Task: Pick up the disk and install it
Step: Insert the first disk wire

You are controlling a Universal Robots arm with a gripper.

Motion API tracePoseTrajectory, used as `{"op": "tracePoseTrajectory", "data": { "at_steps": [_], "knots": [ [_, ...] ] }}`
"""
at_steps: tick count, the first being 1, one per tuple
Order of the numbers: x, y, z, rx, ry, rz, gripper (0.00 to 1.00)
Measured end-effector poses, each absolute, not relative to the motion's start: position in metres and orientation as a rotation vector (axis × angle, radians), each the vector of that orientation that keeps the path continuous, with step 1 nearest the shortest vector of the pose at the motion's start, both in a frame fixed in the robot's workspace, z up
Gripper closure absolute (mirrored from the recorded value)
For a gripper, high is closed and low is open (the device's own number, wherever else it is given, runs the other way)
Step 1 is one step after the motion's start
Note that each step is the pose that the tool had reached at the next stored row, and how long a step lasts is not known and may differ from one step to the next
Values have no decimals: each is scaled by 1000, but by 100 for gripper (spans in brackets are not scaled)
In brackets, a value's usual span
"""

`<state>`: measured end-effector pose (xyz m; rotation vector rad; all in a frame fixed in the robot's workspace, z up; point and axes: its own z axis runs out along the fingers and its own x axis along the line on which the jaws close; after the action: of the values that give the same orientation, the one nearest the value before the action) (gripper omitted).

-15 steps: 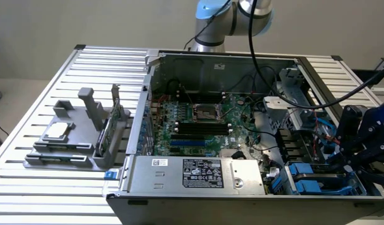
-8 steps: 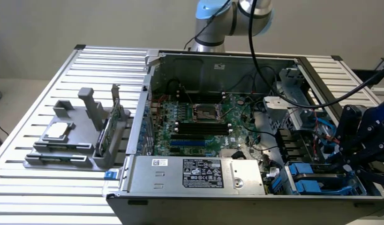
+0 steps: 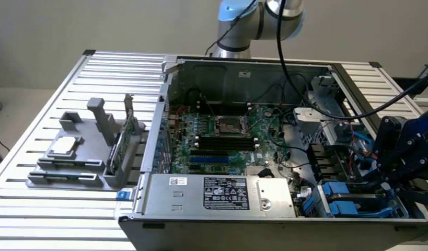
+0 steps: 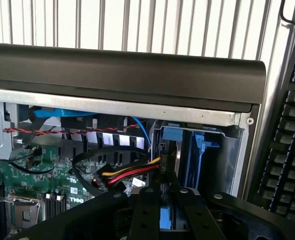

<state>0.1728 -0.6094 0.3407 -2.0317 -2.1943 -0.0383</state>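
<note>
The black hand (image 4: pixel 160 212) grips the largely hidden blue-framed disk (image 4: pixel 165 220) on edge at the drive bay (image 4: pixel 197 160) of the open computer case (image 3: pixel 242 78); cables (image 4: pixel 130 172) crowd alongside.

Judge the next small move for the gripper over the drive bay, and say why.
Probably a slight push straight down into the bay, with the grip kept. In the wrist view the gripper seems closed on the disk, whose blue carrier edge shows between the fingers, lined up with the blue-railed drive bay in the case's corner. It looks not yet fully seated.
</note>
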Motion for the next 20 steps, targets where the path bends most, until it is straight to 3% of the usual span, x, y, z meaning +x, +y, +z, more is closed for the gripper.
{"op": "tracePoseTrajectory", "data": {
  "at_steps": [20],
  "knots": [
    [173,-608,339,-2033,-2196,-35,82]
  ]
}}
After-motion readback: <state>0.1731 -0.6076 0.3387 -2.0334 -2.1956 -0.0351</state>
